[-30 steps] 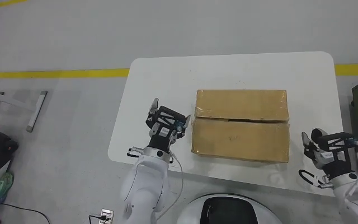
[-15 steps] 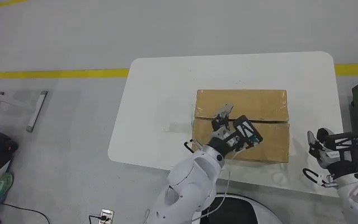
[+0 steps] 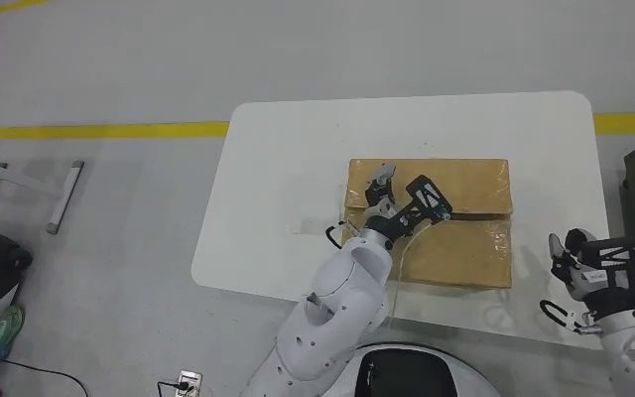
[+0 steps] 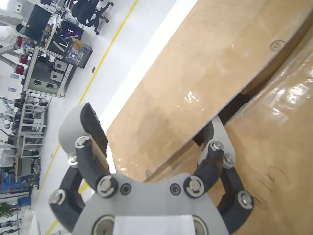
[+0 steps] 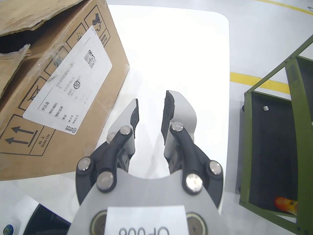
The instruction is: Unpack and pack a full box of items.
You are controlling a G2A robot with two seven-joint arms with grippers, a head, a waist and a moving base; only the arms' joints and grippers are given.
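A big brown box (image 3: 466,184) is set on the white tabletop (image 3: 278,149), toward its right side. A tiny pale scrap (image 3: 298,227) is seen lying near the box.

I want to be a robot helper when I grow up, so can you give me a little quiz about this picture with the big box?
1. True or false: the flaps of the cardboard box on the white table stand wide open.
2. Where is the left gripper? A: at the gap between the box's flaps. B: on the bare table beside the box. C: under the table.
3. Fill in: the right gripper, its fingers apart, holds ____.
Key: 1 false, the flaps lie nearly shut with a narrow gap between them; 2 A; 3 nothing.
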